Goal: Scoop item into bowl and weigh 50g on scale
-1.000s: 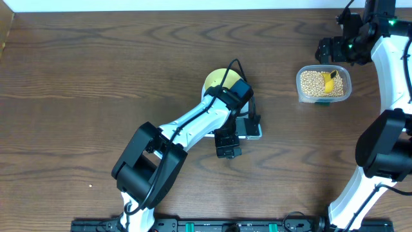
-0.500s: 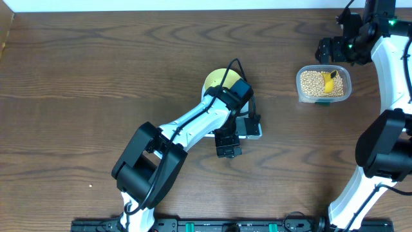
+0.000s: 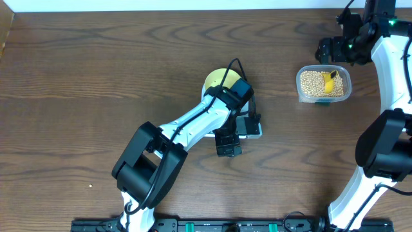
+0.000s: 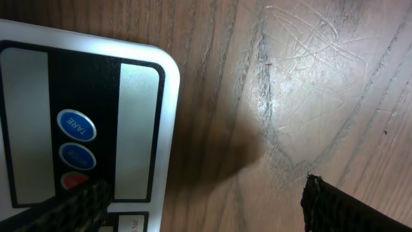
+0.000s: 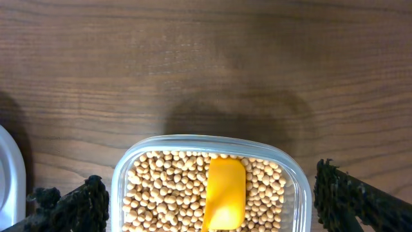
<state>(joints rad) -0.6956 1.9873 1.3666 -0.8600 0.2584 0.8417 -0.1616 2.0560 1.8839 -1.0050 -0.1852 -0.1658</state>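
Left claw (image 4: 203, 193): we see it wide, one finger (image 4: 64, 206) over the scale (image 4: 138, 129), the other over bare wood.
Right claw (image 5: 209, 193): wide, beans (image 5: 161, 187) in the tub (image 5: 257, 143) between its fingers, yellow scoop (image 5: 225, 203) atop.
Overhead only: yellow-green bowl (image 3: 215, 78) just beyond the left claw.
Table (image 3: 96, 77): dark scratched wood.
Writing: "TARE", blue button (image 4: 76, 124).
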